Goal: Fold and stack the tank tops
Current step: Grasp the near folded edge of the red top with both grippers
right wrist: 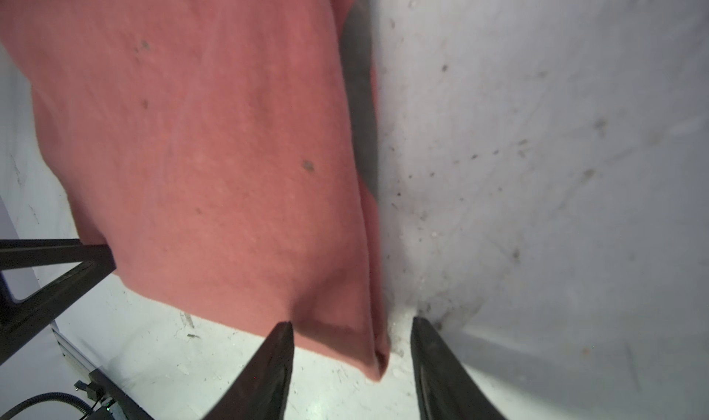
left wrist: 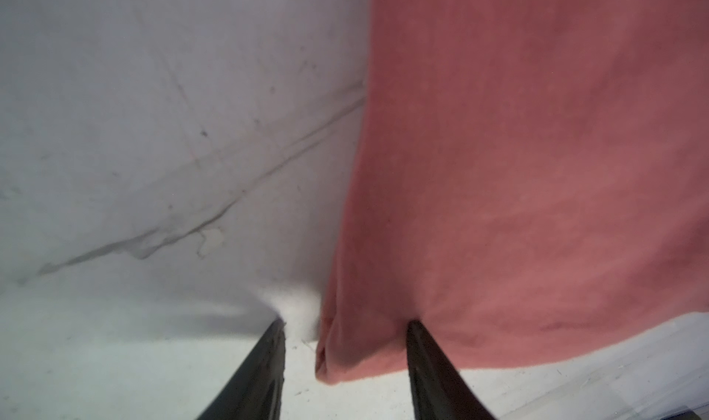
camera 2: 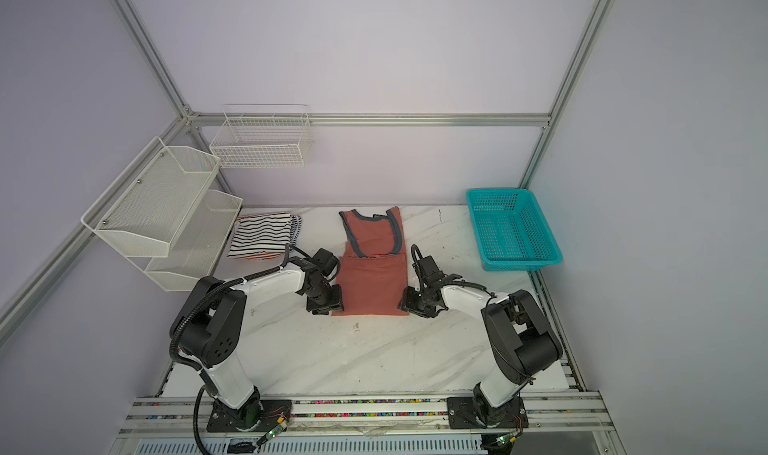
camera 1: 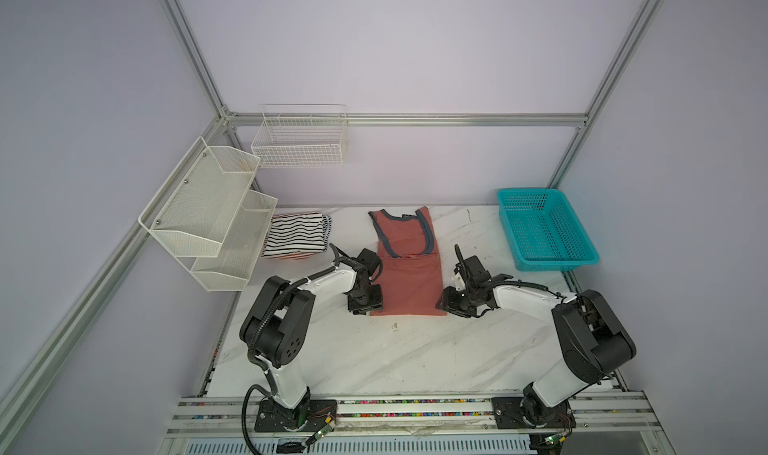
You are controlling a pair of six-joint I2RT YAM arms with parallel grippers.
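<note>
I see the striped tops stacked at the counter's ten o'clock and the salmon tank top flat at centre, final folds undone I judge, left jaws and right jaws half open astride its seven and five o'clock corners, gripping nothing.

Surface: white, marble-look w/ grey veins; scuffs and small specks seen nr centre.
Centre-rear: salmon-red tank top laid flat, grey-blue trim twd rear; fold edge seen across its middle.
Rear-left: stack of folded striped tops; black-white on top, red-white edge seen beneath.
Rear-right: turquoise basket set on surface, well apart from salmon-red tank top.
</note>
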